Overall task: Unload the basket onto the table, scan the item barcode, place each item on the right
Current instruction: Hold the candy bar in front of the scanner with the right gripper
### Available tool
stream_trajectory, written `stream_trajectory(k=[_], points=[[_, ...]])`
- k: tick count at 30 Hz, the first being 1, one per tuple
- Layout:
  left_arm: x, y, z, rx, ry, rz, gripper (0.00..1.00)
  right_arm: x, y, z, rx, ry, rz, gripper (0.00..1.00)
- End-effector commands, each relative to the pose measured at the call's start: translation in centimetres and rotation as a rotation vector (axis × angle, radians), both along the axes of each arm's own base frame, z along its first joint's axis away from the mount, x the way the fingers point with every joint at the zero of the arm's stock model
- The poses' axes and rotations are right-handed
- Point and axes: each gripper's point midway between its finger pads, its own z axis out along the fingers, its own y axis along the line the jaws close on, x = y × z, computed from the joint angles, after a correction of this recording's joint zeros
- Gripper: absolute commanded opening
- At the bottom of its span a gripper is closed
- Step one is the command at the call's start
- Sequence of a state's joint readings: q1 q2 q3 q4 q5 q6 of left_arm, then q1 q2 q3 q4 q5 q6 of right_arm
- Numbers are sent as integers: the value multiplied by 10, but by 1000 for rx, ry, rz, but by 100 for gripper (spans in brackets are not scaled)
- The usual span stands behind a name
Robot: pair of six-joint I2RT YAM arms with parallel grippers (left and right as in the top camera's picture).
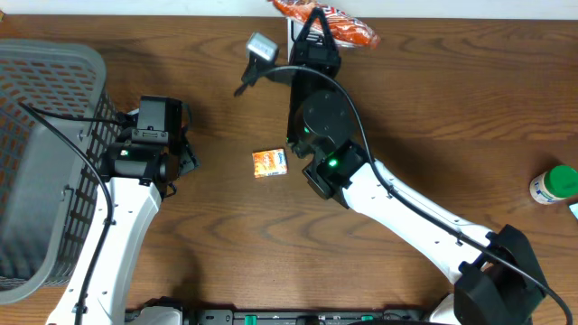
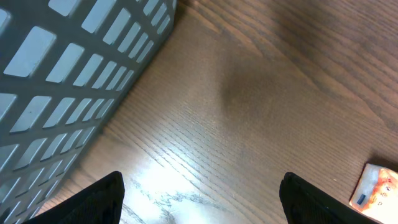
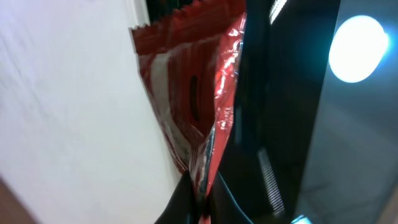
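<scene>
Overhead: red foil snack packet [image 1: 354,34] hung over the bench [image 1: 433,108]'s far edge.
Right claw [image 1: 314,25] clamped it, likely for scanning; left claw [image 2: 199,202] gaped empty.

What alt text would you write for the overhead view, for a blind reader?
The right gripper holds a red snack bag at the far edge of the table, near the arm's grey wrist camera. A small orange box lies mid-table, a grey basket stands left, a green-capped bottle right.
</scene>
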State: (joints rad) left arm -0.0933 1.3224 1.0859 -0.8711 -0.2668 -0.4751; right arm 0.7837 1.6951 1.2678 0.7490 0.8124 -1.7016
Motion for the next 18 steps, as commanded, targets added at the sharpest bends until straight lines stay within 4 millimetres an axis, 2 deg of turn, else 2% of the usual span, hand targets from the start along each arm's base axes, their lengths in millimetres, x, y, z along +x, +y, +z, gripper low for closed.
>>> stream_trajectory(k=[1, 6, 8, 13, 18], points=[[-1, 1, -1, 0, 4, 11, 80, -1, 20, 7, -225, -96, 90, 2], [-1, 1, -1, 0, 4, 11, 80, -4, 30, 21, -237, -210, 148, 1], [-1, 1, -1, 0, 4, 11, 81, -5, 42, 25, -297, -279, 210, 1], [-1, 1, -1, 0, 4, 11, 80, 1, 56, 12, -354, -297, 281, 1], [-1, 1, -1, 0, 4, 11, 80, 21, 54, -12, -410, -292, 295, 1]])
